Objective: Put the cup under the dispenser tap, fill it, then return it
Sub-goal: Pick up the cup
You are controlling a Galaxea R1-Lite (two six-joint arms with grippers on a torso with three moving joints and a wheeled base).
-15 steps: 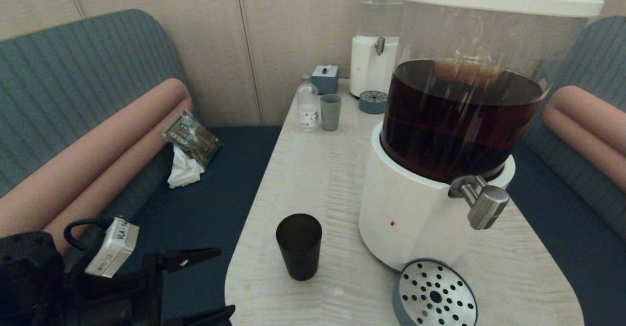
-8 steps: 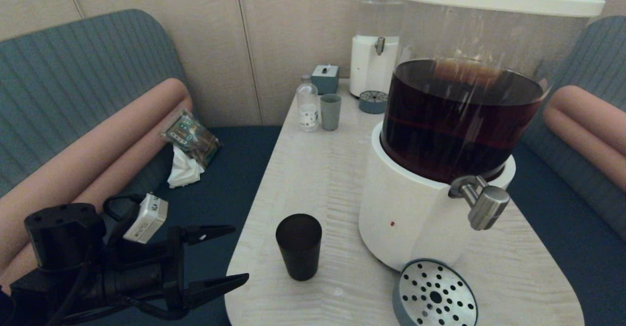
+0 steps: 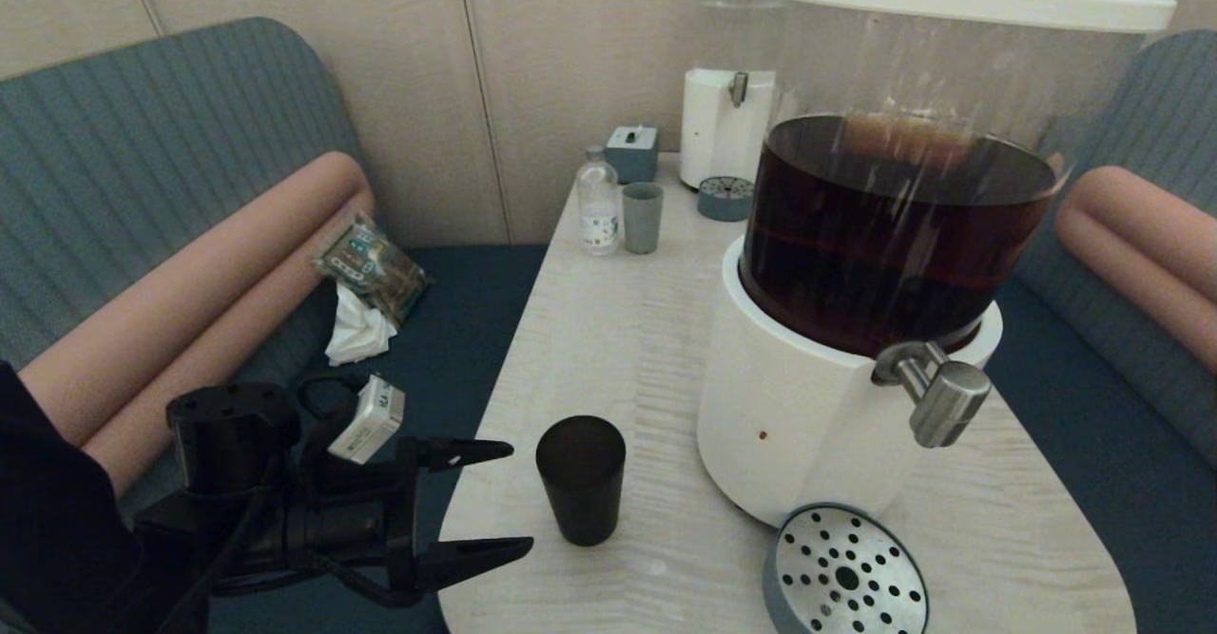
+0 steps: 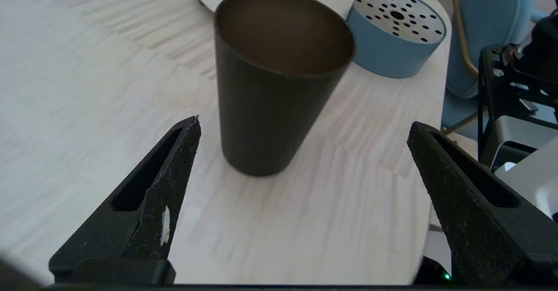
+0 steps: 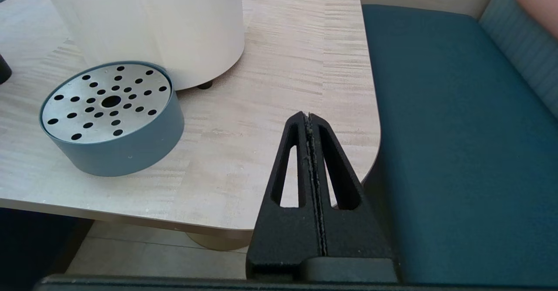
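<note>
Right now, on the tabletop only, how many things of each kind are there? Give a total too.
Dispensers: 2, the big one with dark liquid and the smaller one at the far end
Drip trays: 2, near and far
Cups: 2, the cup and a grey-green tumbler
Bottles: 1
Small grey boxes: 1
Total: 8

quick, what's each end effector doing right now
Left end effector: open, empty, fingers just short of the cup on the table.
Right end effector: closed, holding nothing, parked by the table's near right corner.
</note>
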